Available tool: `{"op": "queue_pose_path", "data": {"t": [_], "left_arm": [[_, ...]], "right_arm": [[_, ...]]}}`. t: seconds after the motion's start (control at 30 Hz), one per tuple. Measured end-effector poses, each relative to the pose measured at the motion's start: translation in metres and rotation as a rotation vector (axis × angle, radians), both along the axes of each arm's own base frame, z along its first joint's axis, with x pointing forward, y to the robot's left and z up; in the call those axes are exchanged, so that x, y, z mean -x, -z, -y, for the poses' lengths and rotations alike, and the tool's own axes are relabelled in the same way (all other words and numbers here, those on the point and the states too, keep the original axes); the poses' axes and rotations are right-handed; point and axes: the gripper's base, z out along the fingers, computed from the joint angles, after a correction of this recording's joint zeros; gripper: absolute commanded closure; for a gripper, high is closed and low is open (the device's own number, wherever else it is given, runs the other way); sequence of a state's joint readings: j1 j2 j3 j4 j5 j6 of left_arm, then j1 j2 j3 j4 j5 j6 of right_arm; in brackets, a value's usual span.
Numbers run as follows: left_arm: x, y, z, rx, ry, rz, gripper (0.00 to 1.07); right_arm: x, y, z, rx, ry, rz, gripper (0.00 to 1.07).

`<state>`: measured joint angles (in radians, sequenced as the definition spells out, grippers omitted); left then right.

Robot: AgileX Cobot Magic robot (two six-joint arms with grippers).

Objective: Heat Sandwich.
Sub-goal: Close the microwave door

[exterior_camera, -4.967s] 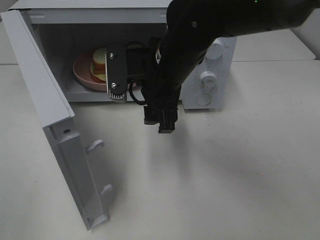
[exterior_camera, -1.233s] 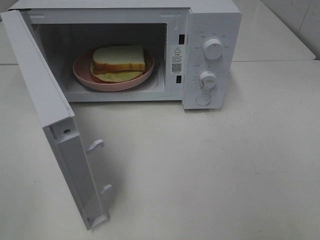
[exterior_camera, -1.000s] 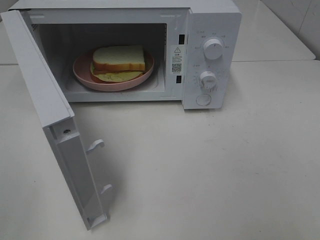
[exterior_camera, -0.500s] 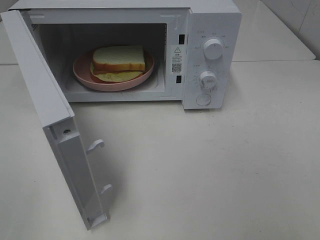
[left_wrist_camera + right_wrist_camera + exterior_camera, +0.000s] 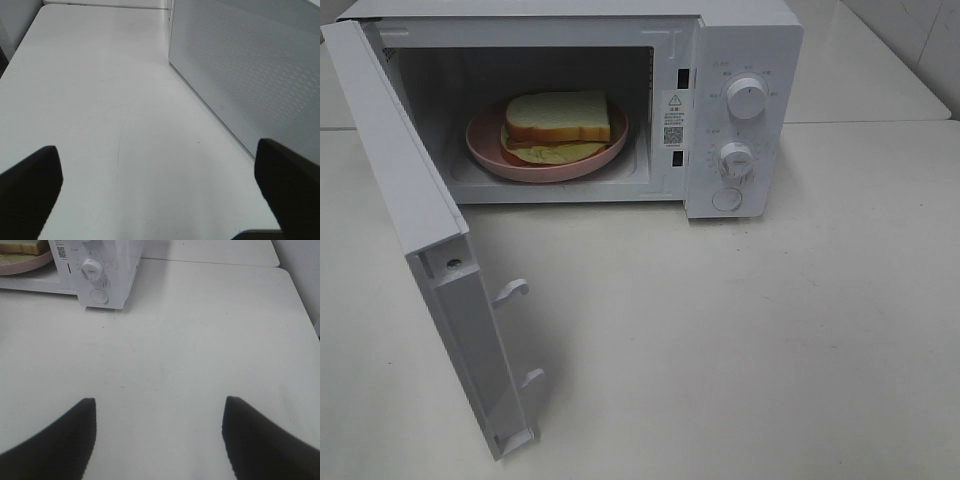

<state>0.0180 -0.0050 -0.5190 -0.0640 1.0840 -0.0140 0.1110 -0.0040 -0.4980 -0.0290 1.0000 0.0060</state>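
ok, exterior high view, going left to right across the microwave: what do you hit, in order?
Open white microwave door → pale bread sandwich sitting on the round pink plate → small white label with a QR code → white control panel with round knobs.

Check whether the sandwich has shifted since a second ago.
No. The sandwich lies on the pink plate inside the microwave as before, its right edge just as far from the sticker on the door frame.
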Motion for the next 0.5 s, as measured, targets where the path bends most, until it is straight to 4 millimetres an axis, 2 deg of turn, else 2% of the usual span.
{"op": "queue_pose_path", "data": {"t": [0.5], "left_arm": [[0.0000,0.0000,0.0000,0.000,0.000,0.000,0.07]], "right_arm": [[0.0000,0.0000,0.0000,0.000,0.000,0.000,0.39]]}}
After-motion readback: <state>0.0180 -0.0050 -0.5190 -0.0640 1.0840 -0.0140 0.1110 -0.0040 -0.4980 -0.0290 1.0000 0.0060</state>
